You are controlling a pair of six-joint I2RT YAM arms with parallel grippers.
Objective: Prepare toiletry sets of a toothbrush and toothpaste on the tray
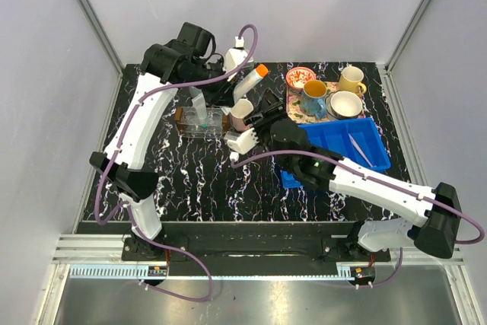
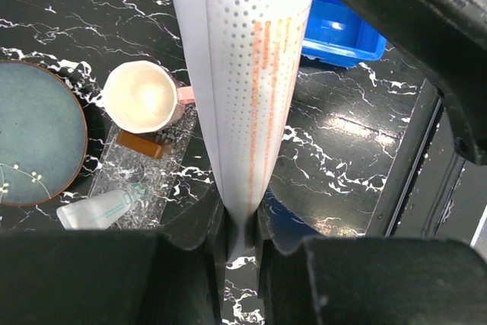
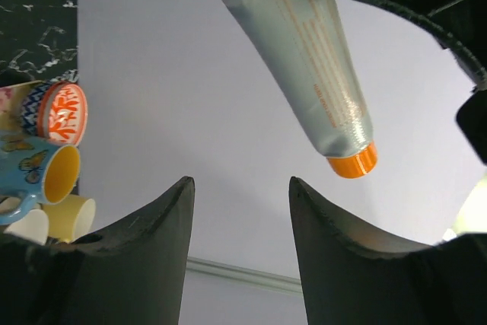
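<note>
Two tubes on show: the orange-capped toothpaste (image 1: 249,81) is up in the air over the back of the table, its crimped end pinched tight in the left gripper (image 2: 240,237), while the teal toothpaste (image 1: 199,109) sits in the clear tray (image 1: 186,129). One clear tray, and one toothbrush (image 1: 358,148), lying in the blue bin (image 1: 377,150), well apart from that tray. The right gripper (image 3: 240,188) has its fingers spread, nothing between them, and its camera looks up at the orange cap (image 3: 351,161). One pink mug (image 1: 242,114) stands just beside the tray. The top view counts two mugs and two bowls on the patterned tray (image 1: 293,112). Only the left wrist camera catches a blue plate (image 2: 38,142) next to the mug, and only the top view finds the toothbrush.
</note>
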